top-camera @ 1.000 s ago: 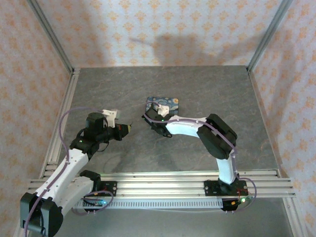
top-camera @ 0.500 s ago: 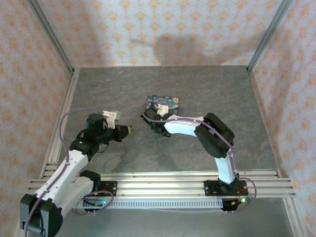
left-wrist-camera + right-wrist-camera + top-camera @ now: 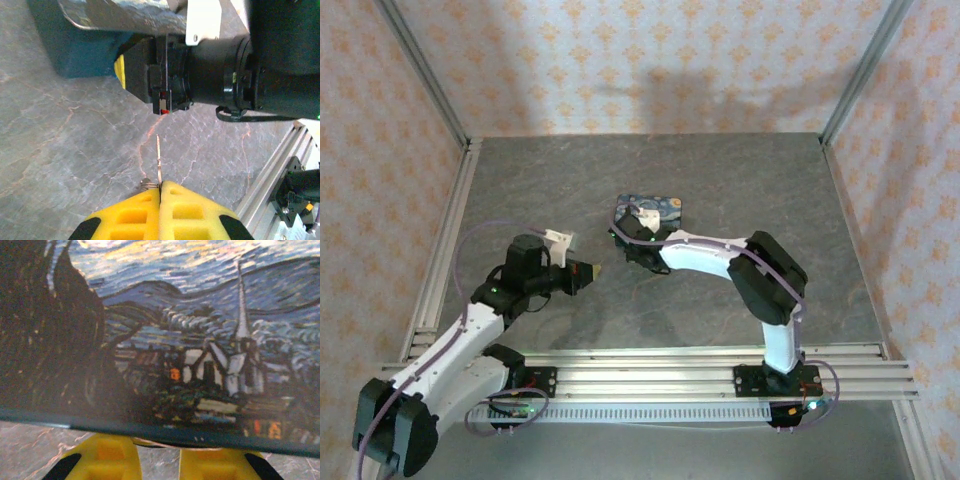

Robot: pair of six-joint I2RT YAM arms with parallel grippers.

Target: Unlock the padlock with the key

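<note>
Left gripper is clamped on the key, with the padlock around 1-2 o'clock from it. Right gripper is at the padlock, can't tell its grip. I'm mid-approach, I reckon; next needs the blade lined up with a keyhole I can't see.

Soft even light throws faint shadows on the back wall beyond the box, whose print blurs close-up.

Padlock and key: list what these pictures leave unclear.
- Fingertips of the right gripper: right wrist view, behind the box edge; grip unclear.
- Keyhole: left wrist view, right gripper blocks the padlock's near side.
- Head of the key: left wrist view, buried between left gripper fingers.
- Top external view: the key too small.
</note>
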